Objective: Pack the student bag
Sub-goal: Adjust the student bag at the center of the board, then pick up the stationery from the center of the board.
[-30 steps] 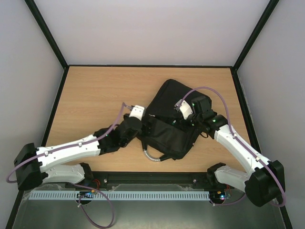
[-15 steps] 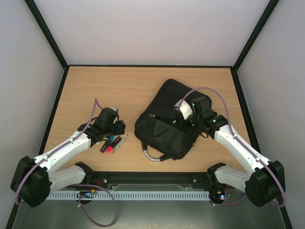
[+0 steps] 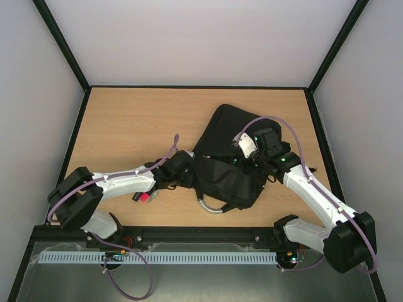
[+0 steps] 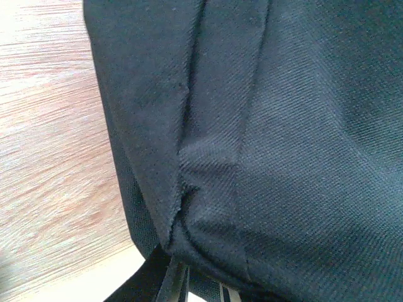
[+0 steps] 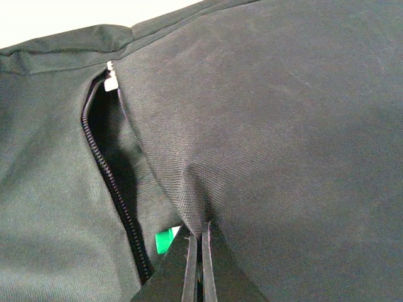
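The student bag [image 3: 221,129] lies black and slanted at the table's centre right, its grey curved handle [image 3: 213,208] toward the near edge. My left gripper [image 3: 189,173] is at the bag's left edge. In the left wrist view the bag's cloth [image 4: 283,126] bunches down into my left gripper [image 4: 198,287], whose fingers stand close together on a fold. My right gripper [image 5: 200,244] is shut on a raised pinch of bag fabric [image 5: 264,126] next to an open zip pocket [image 5: 108,170]. A green item [image 5: 165,240] shows inside. In the top view the right gripper [image 3: 243,162] sits over the bag's upper right part.
A pink marker [image 3: 141,197] lies on the wood just under my left forearm; a black item and a grey one show beside it. Bare wooden table [image 3: 126,119] stretches left and behind the bag. Black frame rails and white walls bound the table.
My left arm swung from the pens on the left back to the bag's left edge and its jaws closed there. The bag shifted slightly. My right gripper kept its pinch.
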Tool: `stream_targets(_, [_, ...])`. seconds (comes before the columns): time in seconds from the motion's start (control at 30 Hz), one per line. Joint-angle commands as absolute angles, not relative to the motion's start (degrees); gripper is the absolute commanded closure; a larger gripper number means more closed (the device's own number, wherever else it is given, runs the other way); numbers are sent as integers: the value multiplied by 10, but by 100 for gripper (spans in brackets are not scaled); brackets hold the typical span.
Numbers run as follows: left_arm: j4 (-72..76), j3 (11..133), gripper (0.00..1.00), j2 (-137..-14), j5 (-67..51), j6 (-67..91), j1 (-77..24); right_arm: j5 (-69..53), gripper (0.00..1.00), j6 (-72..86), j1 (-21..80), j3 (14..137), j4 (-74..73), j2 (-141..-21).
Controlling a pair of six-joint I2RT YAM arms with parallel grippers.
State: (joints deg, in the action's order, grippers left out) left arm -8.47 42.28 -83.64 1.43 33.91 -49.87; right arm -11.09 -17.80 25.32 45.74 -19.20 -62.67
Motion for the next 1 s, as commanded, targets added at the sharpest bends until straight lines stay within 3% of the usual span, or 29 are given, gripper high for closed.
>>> stream_targets(0.0, [-33,474,84,-863,53,331,-528,-126,99,-181,258,454,-178,-628])
stream_targets(0.1, [-76,477,78,-838,95,339,-528,-122,99,-182,258,454,-179,-629])
stream_targets(0.27, [-255,499,50,-786,135,355,-525,-119,99,-183,258,454,-178,-628])
stream_targets(0.43, [-356,494,34,-738,32,331,-463,-123,99,-185,258,455,-179,-627])
stream_targets(0.63, [-393,442,26,-745,9,331,-402,-126,99,-185,258,455,-182,-621])
stream_targets(0.97, [-355,407,30,-758,16,340,-401,-128,99,-184,258,454,-182,-619])
